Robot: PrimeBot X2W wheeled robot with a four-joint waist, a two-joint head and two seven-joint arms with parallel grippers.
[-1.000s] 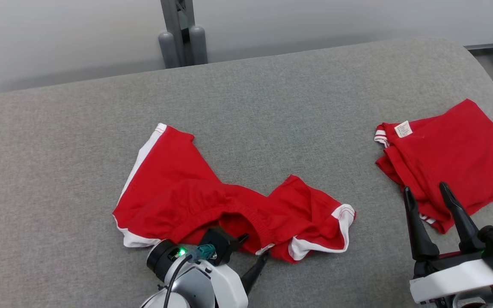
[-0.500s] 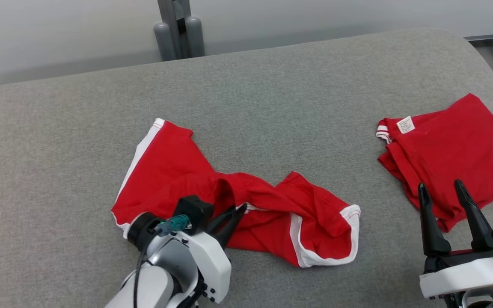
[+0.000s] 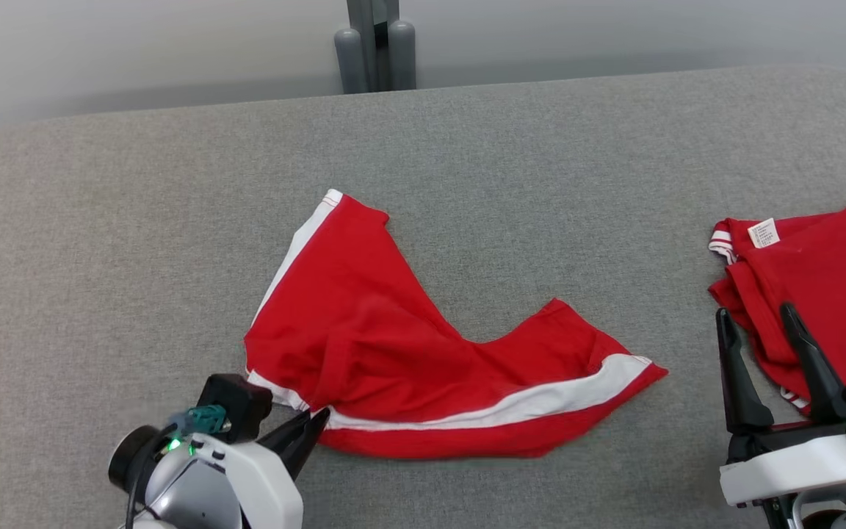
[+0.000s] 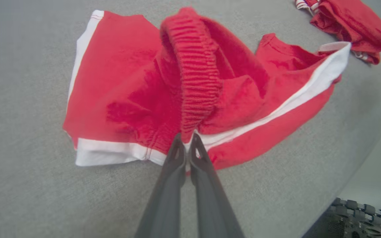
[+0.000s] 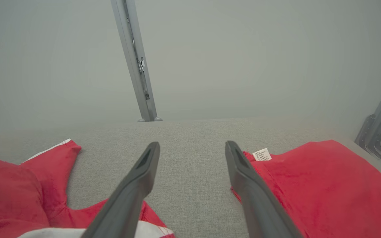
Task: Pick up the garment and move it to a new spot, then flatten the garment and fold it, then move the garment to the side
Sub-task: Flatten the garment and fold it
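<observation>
Matt cloth garment (image 3: 364,323) — ribbed waistband (image 4: 197,82) — on coarse woven upholstery (image 3: 136,220).

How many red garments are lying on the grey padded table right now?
2. The red shorts with white trim lie in the middle, waistband pinched by the left gripper; a folded red garment sits at the right edge, partly cut off by the frame.
</observation>
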